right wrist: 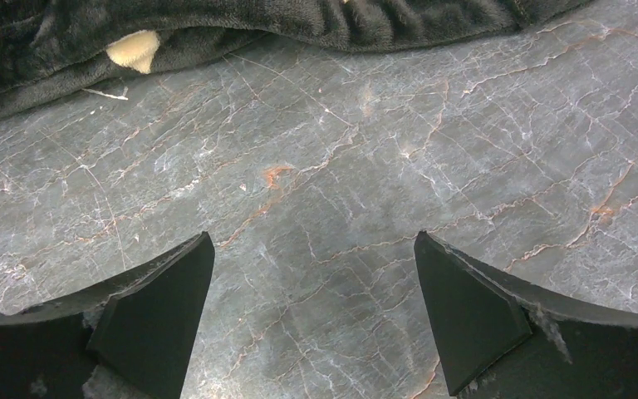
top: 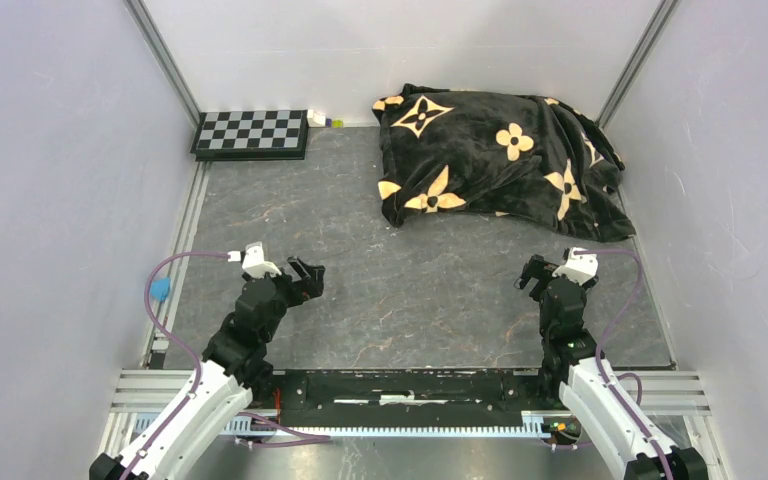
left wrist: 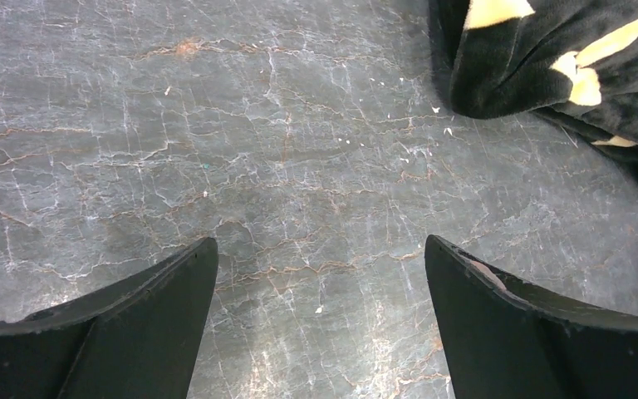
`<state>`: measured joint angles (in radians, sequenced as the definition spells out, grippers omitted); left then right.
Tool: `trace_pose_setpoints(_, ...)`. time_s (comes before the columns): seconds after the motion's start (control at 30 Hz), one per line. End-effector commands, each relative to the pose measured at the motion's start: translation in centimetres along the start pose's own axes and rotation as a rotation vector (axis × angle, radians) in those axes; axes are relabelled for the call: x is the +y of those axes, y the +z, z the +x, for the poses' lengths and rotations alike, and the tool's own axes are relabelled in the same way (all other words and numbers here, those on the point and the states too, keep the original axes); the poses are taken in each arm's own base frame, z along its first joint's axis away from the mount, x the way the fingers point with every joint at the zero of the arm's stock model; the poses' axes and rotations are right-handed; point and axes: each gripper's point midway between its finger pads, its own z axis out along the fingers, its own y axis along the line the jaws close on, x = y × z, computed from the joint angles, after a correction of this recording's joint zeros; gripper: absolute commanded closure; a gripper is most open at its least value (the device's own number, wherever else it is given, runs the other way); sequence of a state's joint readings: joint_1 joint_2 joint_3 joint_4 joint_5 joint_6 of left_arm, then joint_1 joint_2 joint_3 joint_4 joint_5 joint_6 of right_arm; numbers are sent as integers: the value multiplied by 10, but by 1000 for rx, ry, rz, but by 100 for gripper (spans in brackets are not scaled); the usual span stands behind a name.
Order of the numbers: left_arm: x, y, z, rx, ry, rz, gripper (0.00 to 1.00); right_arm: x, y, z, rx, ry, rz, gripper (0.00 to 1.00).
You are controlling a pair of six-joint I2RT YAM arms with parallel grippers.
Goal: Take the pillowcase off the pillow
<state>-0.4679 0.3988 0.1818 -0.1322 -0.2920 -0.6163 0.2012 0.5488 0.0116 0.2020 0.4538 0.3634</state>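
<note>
The black plush pillowcase [top: 500, 160] with tan flower and star motifs lies bulging at the far right of the grey mat. The pillow is hidden inside it. Its near left corner shows in the left wrist view [left wrist: 565, 66], and its near edge shows in the right wrist view [right wrist: 216, 33]. My left gripper [top: 307, 279] is open and empty over bare mat at the near left, far from the pillowcase [left wrist: 320, 249]. My right gripper [top: 533, 275] is open and empty over bare mat, just short of the pillowcase's near right corner [right wrist: 311, 241].
A black-and-white checkerboard [top: 251, 133] lies at the far left against the back wall, with small white and green items [top: 325, 121] beside it. White walls and metal frame rails [top: 175, 230] enclose the grey marbled mat [top: 410, 290].
</note>
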Motion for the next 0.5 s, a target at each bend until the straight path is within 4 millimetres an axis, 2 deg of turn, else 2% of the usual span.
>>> trace_pose_setpoints(0.0, -1, -1, -9, -44, -37, -4, 0, -8, -1, 21, 23, -1, 16, 2)
trace_pose_setpoints(0.17, -1, -1, -9, -50, -39, 1, 0, -12, -1, 19, 14, 1, 38, 2)
trace_pose_setpoints(0.3, -2, -1, -8, -40, -34, 5, 0, -4, 1, 14, -12, 6, -3, 2)
trace_pose_setpoints(0.37, -2, 0, -7, -38, -33, 7, 0, 6, 2, -2, -27, 10, -35, 2)
trace_pose_setpoints(0.47, -3, 0, -7, -36, -29, 9, 0, 32, 5, -41, -57, 9, -114, 2)
